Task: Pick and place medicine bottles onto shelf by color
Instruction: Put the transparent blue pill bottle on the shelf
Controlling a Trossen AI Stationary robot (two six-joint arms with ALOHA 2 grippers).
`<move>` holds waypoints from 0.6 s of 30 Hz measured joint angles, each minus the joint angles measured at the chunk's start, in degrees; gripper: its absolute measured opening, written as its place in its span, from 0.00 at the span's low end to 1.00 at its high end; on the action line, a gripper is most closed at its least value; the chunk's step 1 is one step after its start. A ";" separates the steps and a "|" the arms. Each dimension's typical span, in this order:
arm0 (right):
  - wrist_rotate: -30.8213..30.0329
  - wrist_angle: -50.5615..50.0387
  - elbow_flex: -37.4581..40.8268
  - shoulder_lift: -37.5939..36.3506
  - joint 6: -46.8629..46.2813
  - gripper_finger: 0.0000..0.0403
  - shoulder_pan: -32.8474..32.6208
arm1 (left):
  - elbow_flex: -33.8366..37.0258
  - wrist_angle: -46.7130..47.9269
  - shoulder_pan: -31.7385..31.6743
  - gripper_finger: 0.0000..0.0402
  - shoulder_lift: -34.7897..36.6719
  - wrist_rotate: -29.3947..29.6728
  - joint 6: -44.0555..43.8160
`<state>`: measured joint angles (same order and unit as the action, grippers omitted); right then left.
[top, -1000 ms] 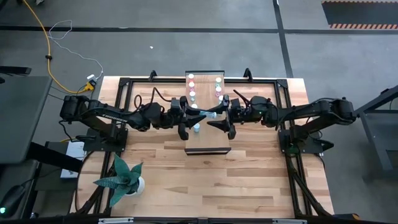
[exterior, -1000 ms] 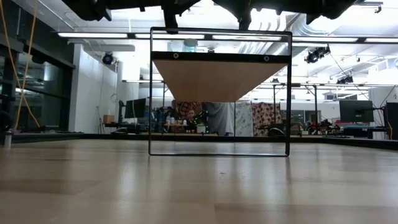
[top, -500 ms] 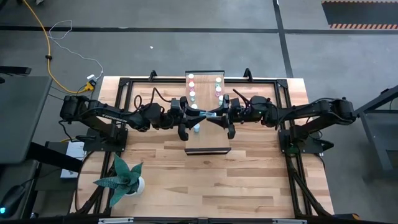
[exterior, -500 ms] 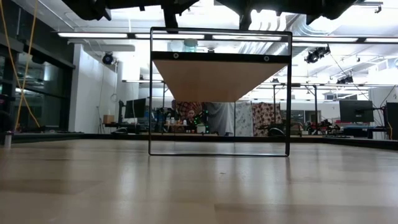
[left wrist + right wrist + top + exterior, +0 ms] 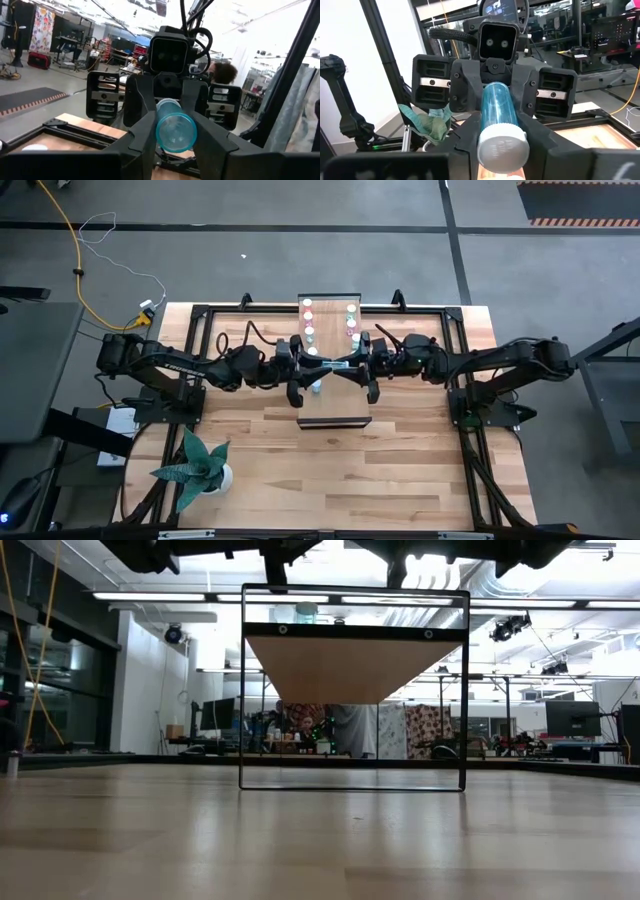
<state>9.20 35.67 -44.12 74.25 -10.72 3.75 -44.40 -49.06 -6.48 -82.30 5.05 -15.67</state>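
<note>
A translucent blue medicine bottle (image 5: 331, 365) with a white cap lies level in the air over the shelf (image 5: 335, 415), a raised pale board in the middle of the table. My left gripper (image 5: 314, 367) and my right gripper (image 5: 349, 367) face each other, both shut on this bottle, one at each end. Several more bottles stand upright on the shelf in two rows (image 5: 308, 315) (image 5: 351, 321), and one more (image 5: 316, 386) stands just under the left gripper. The low view shows only the shelf's underside (image 5: 355, 665). My left gripper pinches the blue bottle's base end (image 5: 175, 134) between its two fingers, coming level from the table's left and lying along the bottle. The bottle is level and clear of the shelf. My right gripper pinches the same bottle's white-cap end (image 5: 503, 144) between its two fingers, level from the table's right, fingers along the bottle. The blue body (image 5: 496, 107) runs away toward the left gripper, lifted clear.
A potted plant (image 5: 197, 463) stands near the table's near-left corner. Black frame rails (image 5: 200, 340) run around the table's sides and far edge. Bare wood (image 5: 330, 470) lies between the shelf and the near edge.
My right gripper, wide open a second ago beside the bottle's free end, has shut on that end. The left gripper has kept its hold, and the bottle stays level over the shelf.
</note>
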 joint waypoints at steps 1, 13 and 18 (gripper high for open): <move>0.01 -0.32 0.00 -0.08 0.27 0.21 0.00 | 0.00 0.04 0.00 0.25 -0.02 -0.12 0.61; -7.90 -19.32 -1.92 -10.03 3.65 0.22 0.00 | 0.07 14.27 -0.79 0.42 8.59 -1.39 4.14; -15.03 -53.43 -15.17 -9.25 3.55 0.22 -0.91 | 0.04 28.46 0.28 0.48 16.94 -1.41 6.33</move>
<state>-5.83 -17.76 -59.29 65.00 -7.17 2.84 -44.36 -20.60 -6.20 -65.37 3.64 -9.34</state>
